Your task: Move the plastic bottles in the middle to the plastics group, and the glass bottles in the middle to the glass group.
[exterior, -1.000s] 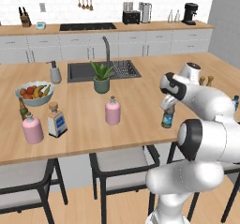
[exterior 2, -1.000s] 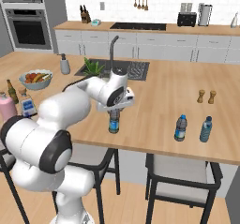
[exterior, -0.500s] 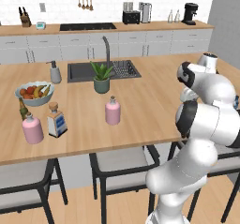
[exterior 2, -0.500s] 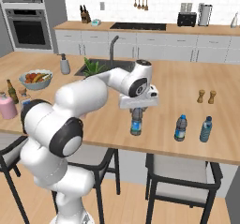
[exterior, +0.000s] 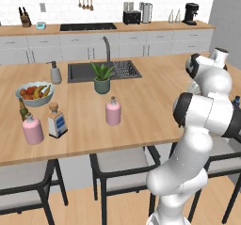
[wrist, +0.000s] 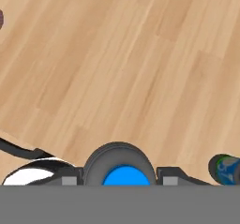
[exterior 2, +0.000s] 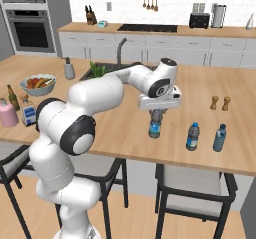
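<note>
Pink bottle [exterior: 113,111] mid-counter, square bottle [exterior: 56,121], stout pink bottle [exterior: 32,128] left

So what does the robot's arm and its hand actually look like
The arm is glossy white, built of rounded tube-like segments with dark grey to black rings and round end caps at the joints. Its wrist ends in a flat, boxy white block carrying the hand, which has two small dark fingers. No cables, labels or markings are visible on the shells.
</note>
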Available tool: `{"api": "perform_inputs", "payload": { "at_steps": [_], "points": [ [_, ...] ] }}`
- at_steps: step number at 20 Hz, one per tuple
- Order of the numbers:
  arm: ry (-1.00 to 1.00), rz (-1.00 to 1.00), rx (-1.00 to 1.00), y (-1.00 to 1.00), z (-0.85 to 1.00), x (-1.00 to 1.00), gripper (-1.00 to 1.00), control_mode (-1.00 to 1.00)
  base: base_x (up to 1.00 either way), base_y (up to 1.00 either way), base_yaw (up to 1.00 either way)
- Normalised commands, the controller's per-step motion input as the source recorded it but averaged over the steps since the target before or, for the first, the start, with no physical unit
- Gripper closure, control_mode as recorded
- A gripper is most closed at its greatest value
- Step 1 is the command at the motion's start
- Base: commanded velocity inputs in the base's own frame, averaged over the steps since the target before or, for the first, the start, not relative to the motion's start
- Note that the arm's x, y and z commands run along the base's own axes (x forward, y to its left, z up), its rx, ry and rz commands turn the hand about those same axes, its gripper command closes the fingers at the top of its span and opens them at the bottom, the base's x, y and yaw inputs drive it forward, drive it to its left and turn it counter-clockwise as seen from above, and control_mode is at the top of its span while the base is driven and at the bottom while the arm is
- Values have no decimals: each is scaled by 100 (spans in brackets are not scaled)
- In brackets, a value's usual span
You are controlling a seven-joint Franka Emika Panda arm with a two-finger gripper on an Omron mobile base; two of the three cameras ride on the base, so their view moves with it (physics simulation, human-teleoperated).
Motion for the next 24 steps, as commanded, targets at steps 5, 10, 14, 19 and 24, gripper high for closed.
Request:
{"api": "perform_inputs", "payload": {
  "at_steps": [5, 10, 14, 19, 24],
  "points": [
    [-5, 1, -18, 0, -15, 12, 100, -100, 0, 0, 0],
    [-13, 0, -16, -5, -28, 32, 100, -100, 0, 0, 0],
    [-10, 0, -1, -10, -1, 0, 100, -100, 0, 0, 0],
    [1, 0, 4, -41, 4, 0, 100, -100, 0, 0, 0],
    [1, 0, 11, -61, 0, 5, 100, -100, 0, 0, 0]
  ]
}}
